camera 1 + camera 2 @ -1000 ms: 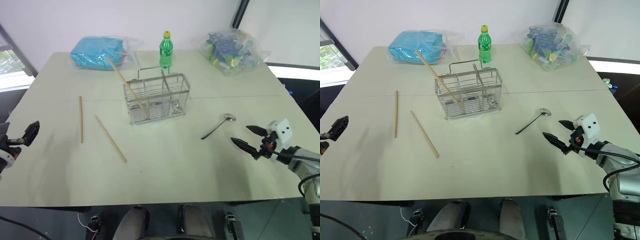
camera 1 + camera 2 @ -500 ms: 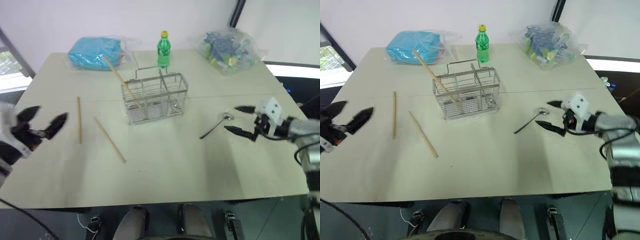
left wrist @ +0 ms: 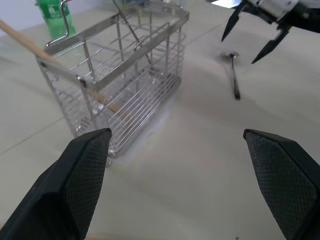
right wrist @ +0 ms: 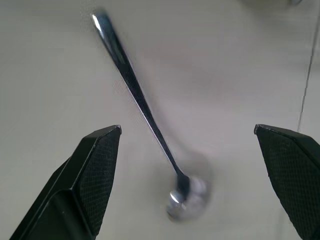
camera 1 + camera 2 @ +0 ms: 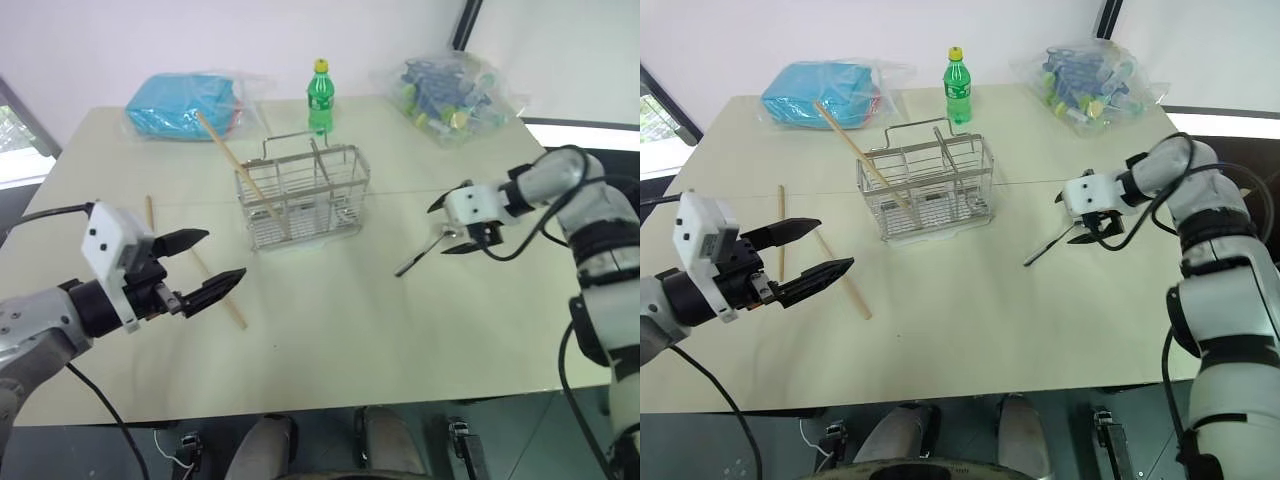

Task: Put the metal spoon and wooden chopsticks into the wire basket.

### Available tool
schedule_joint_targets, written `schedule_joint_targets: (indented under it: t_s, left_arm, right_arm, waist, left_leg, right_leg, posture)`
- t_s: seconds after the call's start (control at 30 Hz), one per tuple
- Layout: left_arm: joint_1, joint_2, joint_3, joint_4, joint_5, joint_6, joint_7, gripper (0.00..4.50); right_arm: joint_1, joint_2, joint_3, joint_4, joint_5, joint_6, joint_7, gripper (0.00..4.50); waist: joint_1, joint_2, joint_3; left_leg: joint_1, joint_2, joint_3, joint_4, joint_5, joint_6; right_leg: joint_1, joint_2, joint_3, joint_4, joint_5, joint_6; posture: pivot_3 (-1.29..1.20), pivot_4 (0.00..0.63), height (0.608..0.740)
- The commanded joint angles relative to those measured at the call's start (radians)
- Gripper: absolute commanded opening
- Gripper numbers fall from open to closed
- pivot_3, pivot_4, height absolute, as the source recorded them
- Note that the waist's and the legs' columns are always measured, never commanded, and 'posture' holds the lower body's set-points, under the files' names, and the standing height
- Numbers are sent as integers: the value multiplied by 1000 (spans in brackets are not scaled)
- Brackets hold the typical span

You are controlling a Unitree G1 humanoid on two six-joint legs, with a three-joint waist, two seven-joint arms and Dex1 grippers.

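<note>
Right wrist view: the spoon [image 4: 145, 112] lies ungrasped between wide-open fingers [image 4: 100, 170]; one chopstick [image 5: 240, 165] is basketed, left fingers [image 5: 205, 240] spread empty.

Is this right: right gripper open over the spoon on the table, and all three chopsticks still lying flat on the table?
Not quite. Two wooden chopsticks lie on the table; the third leans in the wire basket, as the left eye view shows. The rest holds: the right gripper is open over the metal spoon.

Shiny metal spoon [image 4: 145, 110], matt table [image 5: 400, 330]
</note>
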Motion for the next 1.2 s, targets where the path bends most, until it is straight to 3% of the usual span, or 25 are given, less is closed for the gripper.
schedule_joint_targets:
  t_s: [0.03,0.33,0.53,0.83,1.1,1.2]
  left_arm:
    - [-13,4,10,-28,-24,-13,33,4455]
    - [-29,14,33,-48,-109,-17,131,4455]
    - [-31,28,38,-53,-144,-23,170,4455]
    - [-74,54,39,-26,-182,-37,207,4500]
    - [-106,67,21,12,-168,-49,189,4500]
    - [-118,73,25,30,-162,-50,176,4500]
  right_arm:
    - [-67,8,83,68,-151,-92,-160,4401]
    - [-154,48,258,148,-412,-155,-459,4401]
    - [-160,76,255,173,-431,-151,-493,4401]
    - [-123,75,219,181,-395,-165,-431,38]
    - [-98,60,156,167,-322,-197,-390,38]
    - [-79,70,49,153,-164,-251,-217,38]
  waist:
    - [0,0,0]
    - [1,0,0]
    - [-2,0,0]
    - [-2,-1,-1]
    - [-2,-2,-1]
    - [-3,-2,-1]
  left_leg:
    - [0,0,0,-1,0,-1]
    - [-1,-1,1,-2,1,-2]
    - [1,1,5,-2,1,-2]
    - [4,2,16,-5,1,-2]
    - [6,3,18,-7,1,-2]
    - [6,3,18,-7,1,-2]
  right_leg:
    - [-1,0,1,0,0,0]
    - [-4,1,5,2,0,0]
    - [-5,7,13,2,1,0]
    - [-6,9,19,2,1,-1]
    - [-6,10,21,2,1,-1]
    - [-6,10,22,2,2,-1]
  posture:
    - [0,150,736]
    - [0,150,736]
    - [0,150,736]
    - [0,150,736]
    - [0,150,736]
    - [0,150,736]
